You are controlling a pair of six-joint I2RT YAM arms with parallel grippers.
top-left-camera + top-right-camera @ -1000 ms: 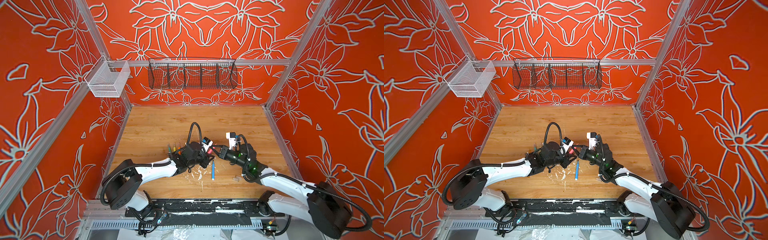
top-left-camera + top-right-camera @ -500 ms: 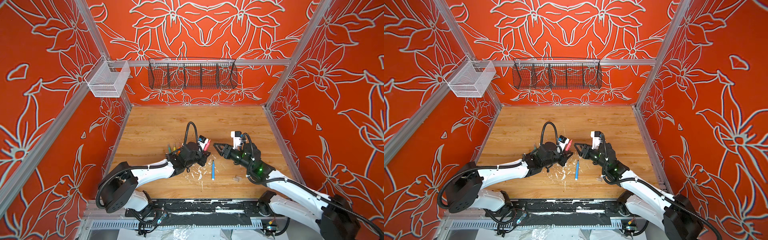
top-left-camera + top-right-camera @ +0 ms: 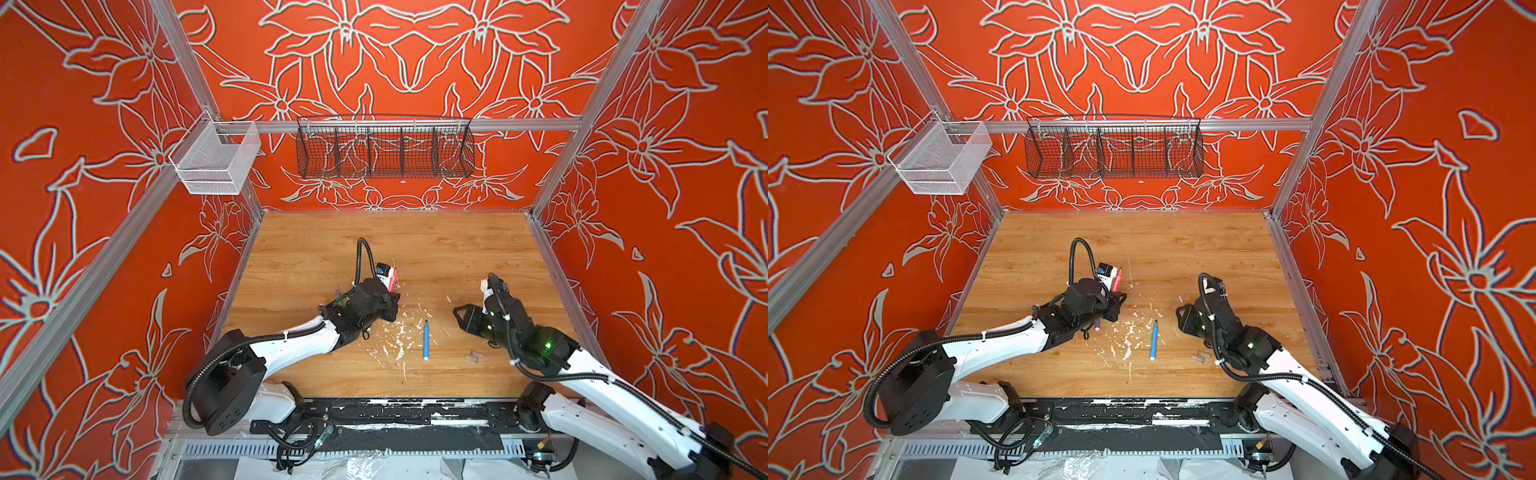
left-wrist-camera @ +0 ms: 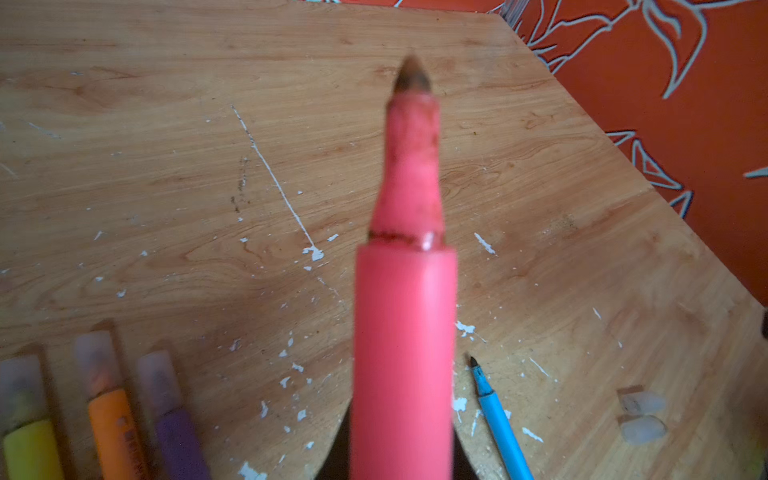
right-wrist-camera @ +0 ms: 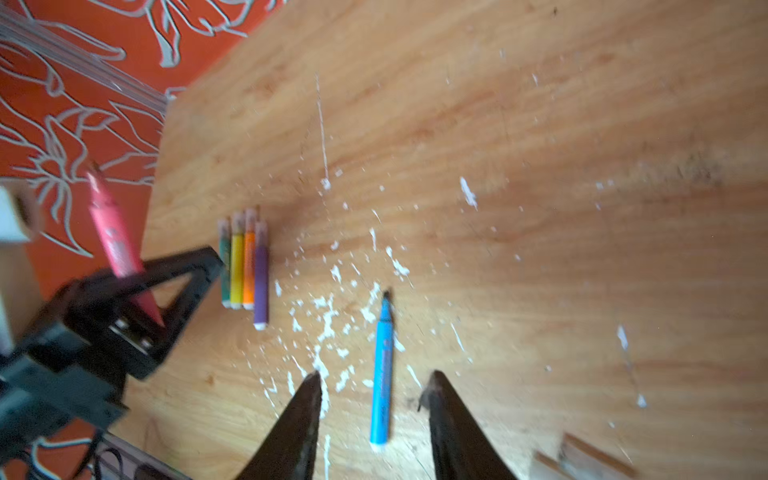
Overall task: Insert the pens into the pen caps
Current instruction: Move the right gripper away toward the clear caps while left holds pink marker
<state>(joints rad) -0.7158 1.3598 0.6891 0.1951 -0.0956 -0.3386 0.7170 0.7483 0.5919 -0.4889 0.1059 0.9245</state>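
Pink-red pen [image 4: 403, 332], tip bare, is clamped in the left end effector [image 3: 390, 300] and tilted up off the wooden surface [image 3: 436, 249], left of the blue pen [image 3: 426, 340]. Right end effector [image 5: 374, 377]: jaws apart, empty, right of the blue pen. Blue pen lies flat, uncapped, among white flecks [image 3: 399, 332]. Left of the blue pen: four capped pens [image 5: 243, 266] (green, yellow, orange, purple) in a tight row. Right of it: two loose clear caps [image 3: 475, 356], side by side.
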